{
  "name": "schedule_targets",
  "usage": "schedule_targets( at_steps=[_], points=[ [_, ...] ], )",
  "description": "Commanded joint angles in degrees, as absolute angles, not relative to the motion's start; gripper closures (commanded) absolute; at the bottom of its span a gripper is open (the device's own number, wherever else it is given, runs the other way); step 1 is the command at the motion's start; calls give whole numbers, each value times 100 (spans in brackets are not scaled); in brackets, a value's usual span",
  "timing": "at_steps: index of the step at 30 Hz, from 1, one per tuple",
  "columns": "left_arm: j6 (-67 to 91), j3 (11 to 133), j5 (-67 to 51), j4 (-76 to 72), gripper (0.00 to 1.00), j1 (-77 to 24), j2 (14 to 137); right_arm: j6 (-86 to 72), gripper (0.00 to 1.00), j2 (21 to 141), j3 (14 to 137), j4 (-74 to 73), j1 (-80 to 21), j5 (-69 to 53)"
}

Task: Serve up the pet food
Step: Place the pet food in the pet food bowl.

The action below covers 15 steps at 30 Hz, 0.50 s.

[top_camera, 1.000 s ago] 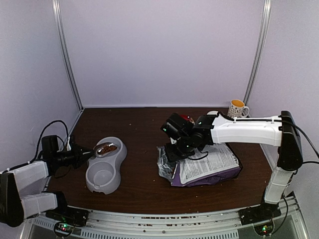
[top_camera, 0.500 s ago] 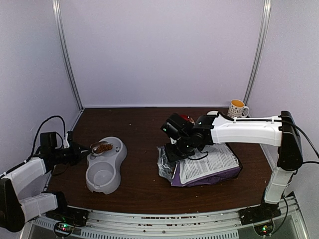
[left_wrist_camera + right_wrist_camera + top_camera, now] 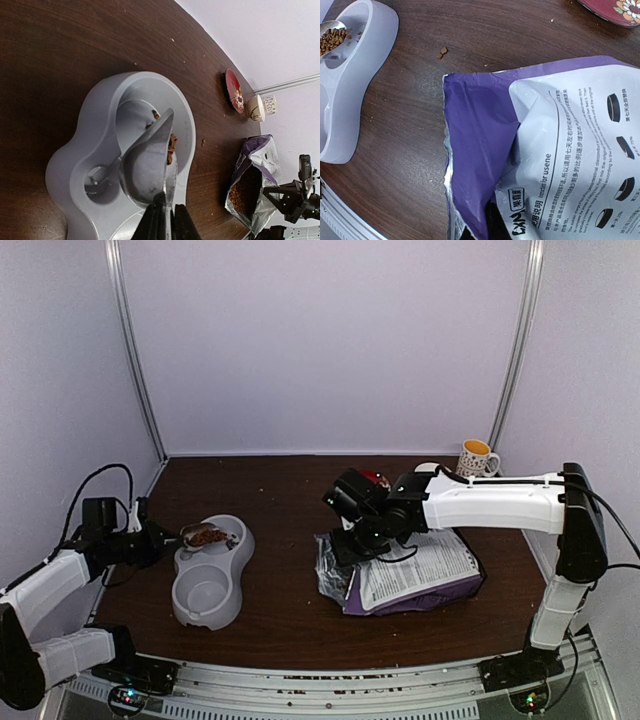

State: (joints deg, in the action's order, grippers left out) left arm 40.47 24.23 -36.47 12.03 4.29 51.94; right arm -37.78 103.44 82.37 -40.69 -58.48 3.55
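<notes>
bowl (image 3: 208, 580) sitting on table (image 3: 280, 500), left side | spoon (image 3: 147, 170) hanging over bowl's far compartment | pet food (image 3: 332, 40) lying in spoon | bag (image 3: 420, 575) lying right of bowl | plate (image 3: 233, 91) sitting behind bag | mug (image 3: 477, 458) standing right of plate

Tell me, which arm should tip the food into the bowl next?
Left. Its end effector holds the spoon of pet food over the grey bowl; the right end effector is pinching the purple bag.
</notes>
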Motion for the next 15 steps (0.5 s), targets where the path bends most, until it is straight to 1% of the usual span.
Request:
schedule_targets(
  at_steps=[1, 15],
  points=[
    [3819, 2679, -3339, 1252, 100, 302, 5114, -3806, 100, 10266, 8139, -4108, -5749, 413],
    [3535, 2922, -2719, 1724, 100, 8, 5067, -3773, 100, 10293, 8174, -4112, -5757, 391]
  ],
)
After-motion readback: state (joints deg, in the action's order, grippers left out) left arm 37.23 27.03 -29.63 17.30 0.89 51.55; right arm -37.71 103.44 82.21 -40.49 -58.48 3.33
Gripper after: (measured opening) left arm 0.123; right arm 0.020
